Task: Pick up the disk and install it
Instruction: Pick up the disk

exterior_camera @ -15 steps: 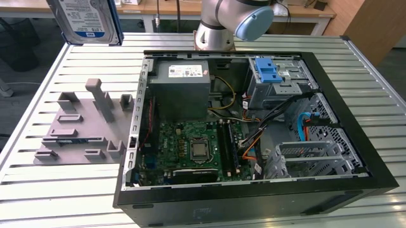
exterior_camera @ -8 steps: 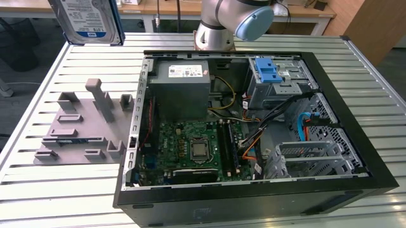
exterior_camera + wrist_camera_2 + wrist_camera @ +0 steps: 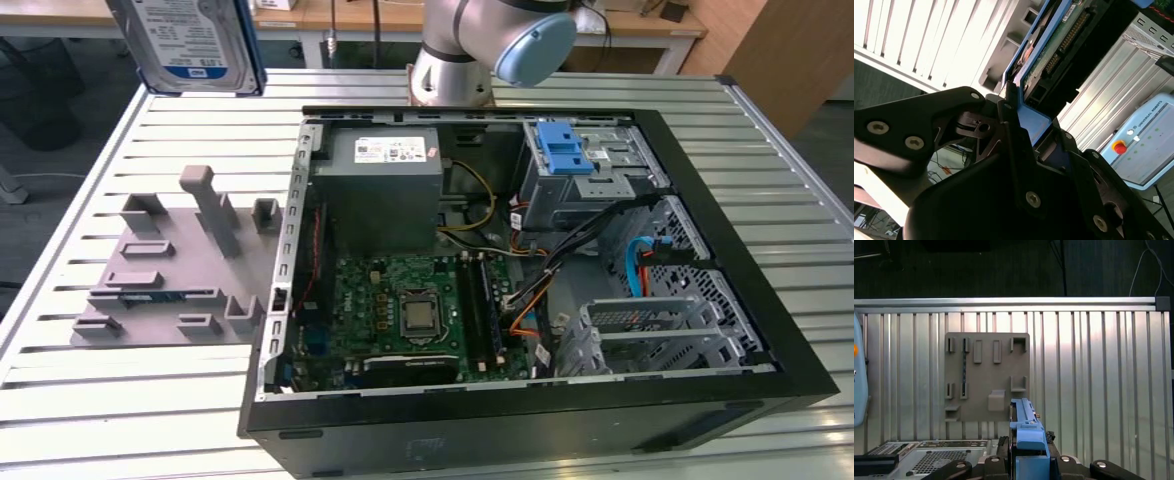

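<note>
A slatted metal table (image 3: 107, 400) is carrying an open computer case (image 3: 747, 300) and, toward the exterior view's left, a grey holder plate (image 3: 160, 270). The disk (image 3: 187, 45) is hanging high over the table's side at the exterior view's left, above the holder plate, label facing out and long axis roughly upright. The case is lying well apart from it, toward the exterior view's right. In the second wrist view the gripper (image 3: 1013, 107) is pinching the disk's blue bracket, jaws pressed against it, and the disk is reaching out past the fingertips.
</note>
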`<state>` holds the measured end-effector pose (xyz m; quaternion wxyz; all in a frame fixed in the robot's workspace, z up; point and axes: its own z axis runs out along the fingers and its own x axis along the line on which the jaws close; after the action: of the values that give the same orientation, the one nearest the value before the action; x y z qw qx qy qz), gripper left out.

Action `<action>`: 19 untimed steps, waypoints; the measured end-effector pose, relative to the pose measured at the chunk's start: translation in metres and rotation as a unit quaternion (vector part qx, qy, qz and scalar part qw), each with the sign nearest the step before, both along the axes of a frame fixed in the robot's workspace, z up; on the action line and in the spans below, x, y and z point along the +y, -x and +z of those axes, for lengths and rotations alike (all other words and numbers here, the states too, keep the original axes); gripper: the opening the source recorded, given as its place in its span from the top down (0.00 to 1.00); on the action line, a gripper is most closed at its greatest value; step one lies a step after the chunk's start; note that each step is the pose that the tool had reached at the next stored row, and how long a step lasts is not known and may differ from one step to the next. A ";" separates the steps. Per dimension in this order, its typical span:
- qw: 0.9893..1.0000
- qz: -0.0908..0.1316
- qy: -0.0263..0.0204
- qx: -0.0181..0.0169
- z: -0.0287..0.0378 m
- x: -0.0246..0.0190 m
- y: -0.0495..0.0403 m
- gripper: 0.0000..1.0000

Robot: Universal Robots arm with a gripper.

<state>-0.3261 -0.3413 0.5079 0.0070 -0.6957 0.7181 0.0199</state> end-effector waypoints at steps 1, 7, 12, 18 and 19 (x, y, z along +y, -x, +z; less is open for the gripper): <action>1.000 0.000 0.000 0.000 0.0001 0.0000 -0.0005 0.64; 1.000 0.000 0.000 0.000 0.0000 0.0000 -0.0021 0.64; 1.000 0.000 0.000 0.000 0.0001 0.0000 -0.0031 0.64; 1.000 0.000 0.000 0.000 0.0000 -0.0021 -0.0044 0.64; 1.000 0.000 0.000 0.000 -0.0001 -0.0034 -0.0044 0.64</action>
<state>-0.3217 -0.3447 0.5078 0.0069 -0.6957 0.7181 0.0197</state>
